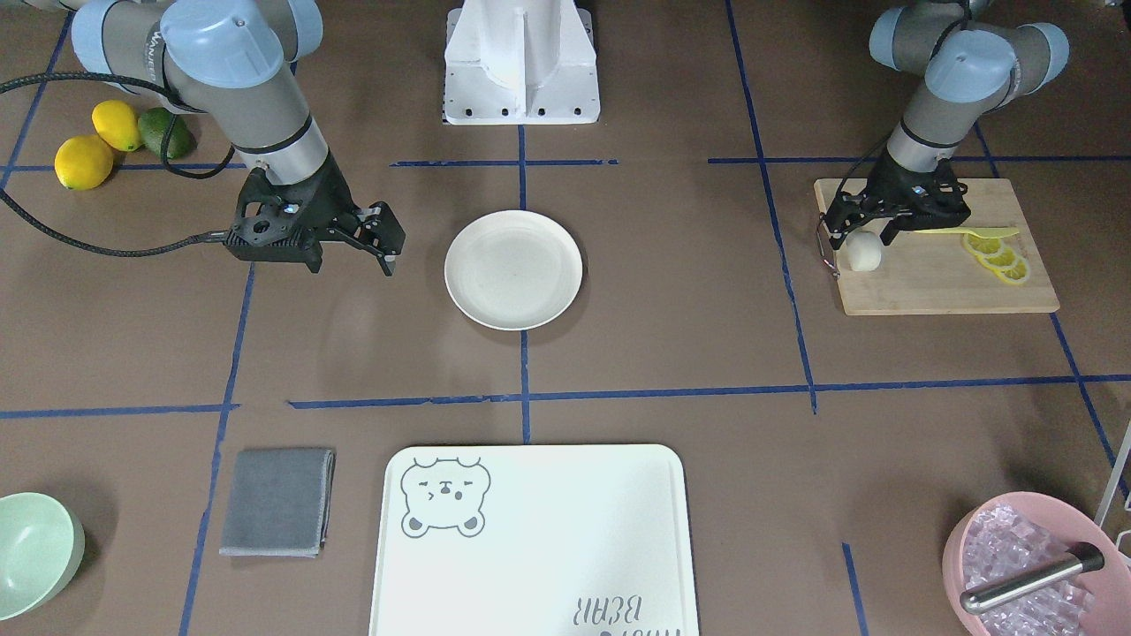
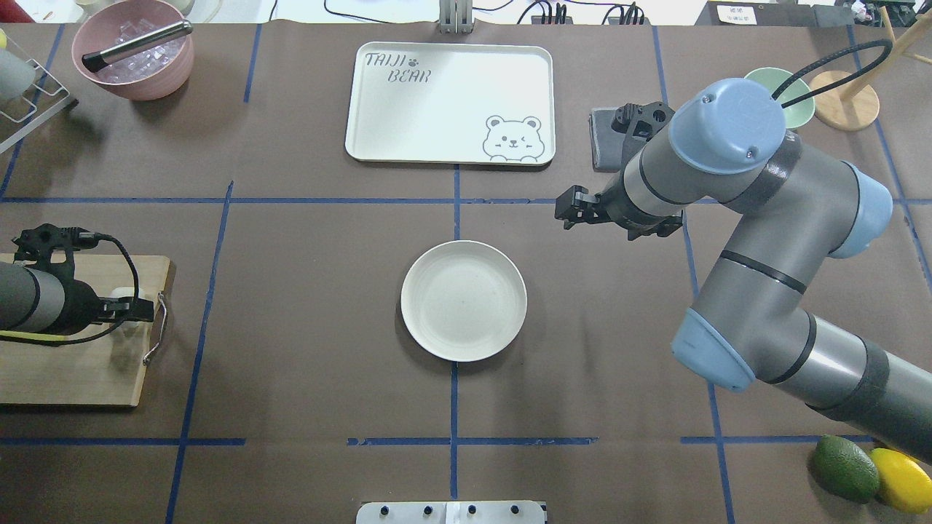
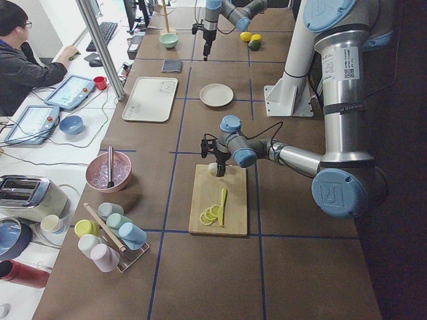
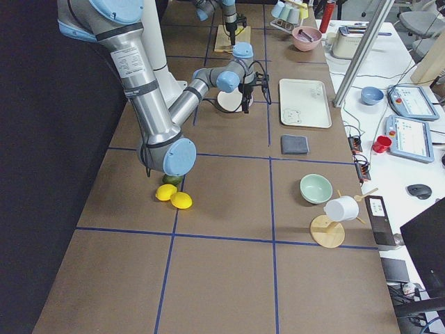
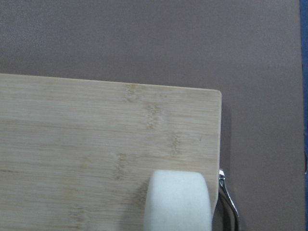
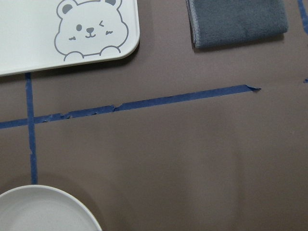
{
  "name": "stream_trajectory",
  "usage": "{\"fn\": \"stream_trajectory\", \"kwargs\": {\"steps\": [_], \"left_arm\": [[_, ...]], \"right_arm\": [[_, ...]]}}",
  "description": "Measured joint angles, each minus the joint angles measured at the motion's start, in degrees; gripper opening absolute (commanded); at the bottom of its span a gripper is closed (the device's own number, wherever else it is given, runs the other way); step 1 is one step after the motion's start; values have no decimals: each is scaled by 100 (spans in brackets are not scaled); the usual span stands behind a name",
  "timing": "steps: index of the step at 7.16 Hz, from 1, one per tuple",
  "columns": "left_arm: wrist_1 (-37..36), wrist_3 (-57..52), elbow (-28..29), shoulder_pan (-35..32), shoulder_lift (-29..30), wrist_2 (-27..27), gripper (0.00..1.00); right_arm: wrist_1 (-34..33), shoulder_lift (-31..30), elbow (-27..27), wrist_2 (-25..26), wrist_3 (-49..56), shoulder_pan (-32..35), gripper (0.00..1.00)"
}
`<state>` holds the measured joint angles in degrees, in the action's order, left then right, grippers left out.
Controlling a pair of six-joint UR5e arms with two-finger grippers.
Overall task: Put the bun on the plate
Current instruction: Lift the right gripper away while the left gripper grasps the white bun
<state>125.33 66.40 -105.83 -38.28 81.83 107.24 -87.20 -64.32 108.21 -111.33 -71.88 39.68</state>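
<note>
The bun [image 1: 865,253] lay on the board [image 1: 937,284], the plate [image 1: 513,270] bare; whether our left gripper [image 1: 861,237] held it we could not tell.

Overhead cam: behind robot, steep down. Front cam: opposite side, facing robot. Both share plate [image 1: 513,269], beside right pincer [image 1: 386,254]. Left wrist cam: close over cutting board [image 5: 96,144].

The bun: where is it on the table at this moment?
In the exterior front-facing view the bun stands at the view's right, on the wooden cutting board near its left end, beneath the left gripper and left of the lemon slices.
</note>
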Motion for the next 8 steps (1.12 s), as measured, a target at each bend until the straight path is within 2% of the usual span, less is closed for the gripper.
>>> {"fn": "stream_trajectory", "kwargs": {"steps": [2, 4, 6, 8], "left_arm": [[0, -24, -6, -8, 16, -1, 44], [-2, -38, -79, -29, -8, -2, 36], [-10, -49, -172, -74, -42, 1, 31], [-42, -55, -353, -109, -60, 22, 30]], "right_arm": [[1, -8, -5, 5, 6, 16, 99], [1, -6, -5, 14, 7, 19, 99], [1, -8, 10, 26, 7, 23, 99], [1, -86, 95, 5, 62, 75, 99]]}}
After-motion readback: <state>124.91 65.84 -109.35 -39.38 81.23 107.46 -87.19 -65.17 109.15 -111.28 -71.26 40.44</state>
